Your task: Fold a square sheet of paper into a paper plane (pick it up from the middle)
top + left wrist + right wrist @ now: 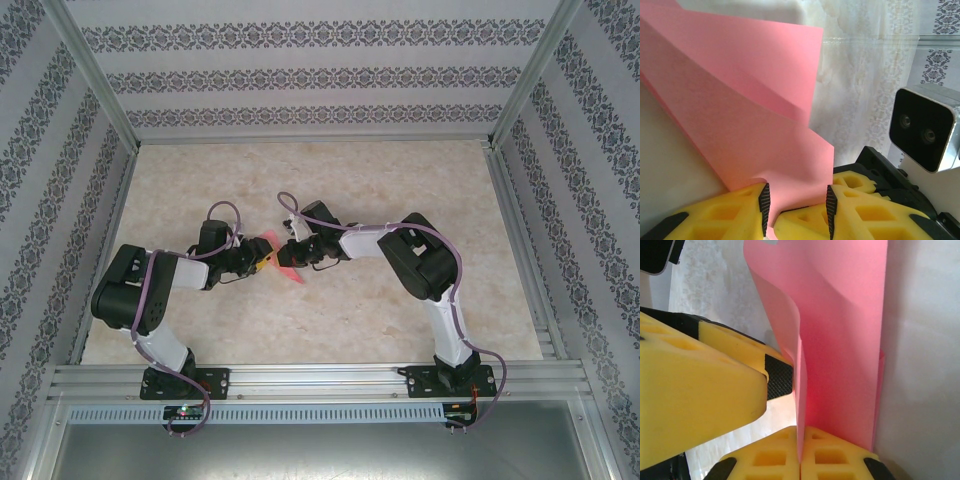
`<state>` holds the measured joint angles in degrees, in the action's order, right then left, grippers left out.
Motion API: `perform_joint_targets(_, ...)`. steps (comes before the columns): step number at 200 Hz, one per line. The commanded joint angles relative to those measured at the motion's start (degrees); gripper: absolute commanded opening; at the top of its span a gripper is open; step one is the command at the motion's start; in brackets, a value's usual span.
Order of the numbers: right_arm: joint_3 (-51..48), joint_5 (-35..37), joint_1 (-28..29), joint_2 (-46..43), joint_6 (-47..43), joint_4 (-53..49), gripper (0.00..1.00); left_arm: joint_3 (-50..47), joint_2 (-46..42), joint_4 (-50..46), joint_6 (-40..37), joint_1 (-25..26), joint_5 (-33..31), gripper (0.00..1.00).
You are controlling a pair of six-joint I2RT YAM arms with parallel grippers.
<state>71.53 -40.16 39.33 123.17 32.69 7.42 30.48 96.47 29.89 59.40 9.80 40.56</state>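
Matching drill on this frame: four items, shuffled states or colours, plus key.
1. left pincer
2. right pincer
3. sheet of paper
4. table

A. shut on the sheet
B. beige, marbled
C. jaws apart, sheet between them
D. salmon pink, creased

Pairs: 1-C, 2-A, 3-D, 4-B

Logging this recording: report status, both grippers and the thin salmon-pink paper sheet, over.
Right gripper shut on the creased salmon-pink paper sheet. Left gripper jaws apart, straddling the sheet's edge. Both grippers crowded close together.
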Motion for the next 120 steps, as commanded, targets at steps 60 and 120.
perform_joint_targets(60, -1.1, -1.5, -1.4, -5.1, -3.1, -5.2, 0.17, 2.0, 0.7, -1.8, -1.5, 0.7, 0.5, 0.38)
perform_joint_targets(120, -3.0, -0.9, -1.9, -8.0, -4.7, -7.7, 0.19, 2.3, 1.0, -1.9, -1.7, 0.7, 1.1, 0.39)
